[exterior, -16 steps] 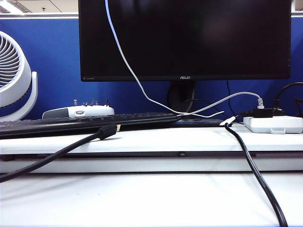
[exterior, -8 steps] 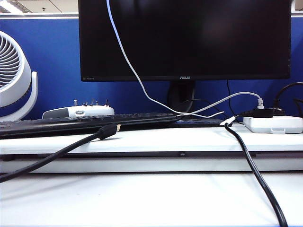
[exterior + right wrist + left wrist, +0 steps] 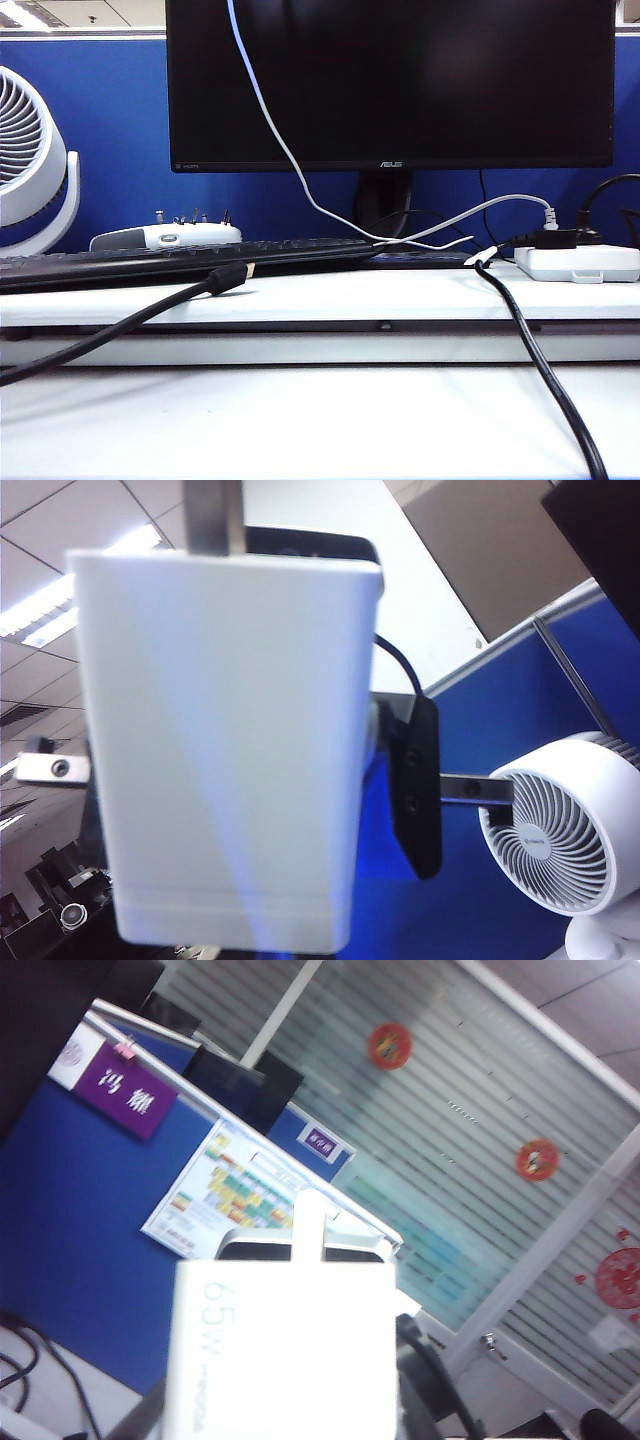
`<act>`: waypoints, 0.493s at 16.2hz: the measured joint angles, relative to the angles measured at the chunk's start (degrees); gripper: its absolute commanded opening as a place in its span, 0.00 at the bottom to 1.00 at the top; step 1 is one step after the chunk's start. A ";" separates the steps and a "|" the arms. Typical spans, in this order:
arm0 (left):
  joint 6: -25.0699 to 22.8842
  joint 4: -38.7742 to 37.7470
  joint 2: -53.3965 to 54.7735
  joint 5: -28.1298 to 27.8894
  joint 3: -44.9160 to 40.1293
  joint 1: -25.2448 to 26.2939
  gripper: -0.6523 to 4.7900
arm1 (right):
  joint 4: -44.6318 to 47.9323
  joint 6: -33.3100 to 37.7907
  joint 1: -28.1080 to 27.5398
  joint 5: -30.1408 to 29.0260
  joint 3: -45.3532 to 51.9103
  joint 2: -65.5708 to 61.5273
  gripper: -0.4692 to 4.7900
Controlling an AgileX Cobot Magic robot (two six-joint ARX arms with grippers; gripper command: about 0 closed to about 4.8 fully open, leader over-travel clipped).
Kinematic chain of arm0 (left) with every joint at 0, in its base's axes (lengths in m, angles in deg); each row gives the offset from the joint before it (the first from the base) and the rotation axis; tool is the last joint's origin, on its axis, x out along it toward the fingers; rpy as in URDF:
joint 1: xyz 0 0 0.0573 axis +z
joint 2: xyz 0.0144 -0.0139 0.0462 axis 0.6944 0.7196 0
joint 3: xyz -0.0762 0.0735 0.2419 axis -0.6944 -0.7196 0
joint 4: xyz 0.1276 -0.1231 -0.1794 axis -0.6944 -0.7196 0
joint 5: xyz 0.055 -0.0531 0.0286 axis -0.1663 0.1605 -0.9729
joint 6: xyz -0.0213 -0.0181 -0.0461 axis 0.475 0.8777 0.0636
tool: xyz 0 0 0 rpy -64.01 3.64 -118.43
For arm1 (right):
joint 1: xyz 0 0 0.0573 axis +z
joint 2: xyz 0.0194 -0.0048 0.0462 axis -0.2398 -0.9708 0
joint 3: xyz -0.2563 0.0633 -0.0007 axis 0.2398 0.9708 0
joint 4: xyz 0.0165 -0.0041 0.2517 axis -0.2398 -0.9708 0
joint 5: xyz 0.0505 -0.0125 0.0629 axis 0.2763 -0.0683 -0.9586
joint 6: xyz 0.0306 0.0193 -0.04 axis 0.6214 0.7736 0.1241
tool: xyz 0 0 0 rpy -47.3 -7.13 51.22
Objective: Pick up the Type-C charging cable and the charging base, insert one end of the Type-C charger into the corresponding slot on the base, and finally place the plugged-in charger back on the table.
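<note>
Small white rectangular plastic charging base (image 3: 285, 1355), marked "65W", fills the left wrist view, apparently gripped by the left end effector, itself unseen. Right end effector, unseen, is closed; what it grips is unclear. Thin white Type-C cable (image 3: 275, 130) hangs before the black "ASUS" monitor (image 3: 390, 85) above the white bench (image 3: 300, 420).

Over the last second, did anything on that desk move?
Only the Type-C charging cable: its upper stretch across the monitor drifted slightly right. Nothing was taken or released. The keyboard and power strip stayed put. Both end effectors are above the exterior view: the left end effector grips the charging base, the right end effector is shut.
</note>
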 measured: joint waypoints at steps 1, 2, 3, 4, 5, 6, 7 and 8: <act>-2.47 -1.33 -0.24 0.00 0.09 -0.02 0.15 | 0.26 -1.49 0.00 0.00 0.02 -0.11 0.09; -2.56 -1.36 -0.26 0.00 0.17 -0.07 0.15 | 0.39 -1.51 0.00 0.00 0.02 -0.11 0.09; -2.56 -1.38 -0.26 0.52 0.17 -0.04 0.15 | 0.20 -0.96 0.00 0.04 0.02 -0.09 0.09; -2.56 -1.40 -0.26 0.87 0.17 -0.02 0.15 | 0.11 0.02 0.11 0.04 0.00 -0.09 0.09; -2.56 -1.42 -0.26 0.87 0.17 -0.02 0.15 | 0.09 0.37 0.13 0.28 0.02 -0.09 0.09; -2.56 -1.36 -0.26 0.85 0.17 -0.02 0.15 | 0.52 -0.09 0.17 0.46 0.02 -0.09 0.09; -2.56 -1.25 -0.26 0.90 0.20 -0.02 0.15 | 1.09 -1.18 0.17 0.48 0.04 -0.11 0.09; -2.56 -1.05 -0.28 0.96 0.33 -0.04 0.15 | 1.97 -1.64 0.17 0.52 0.04 -0.15 0.09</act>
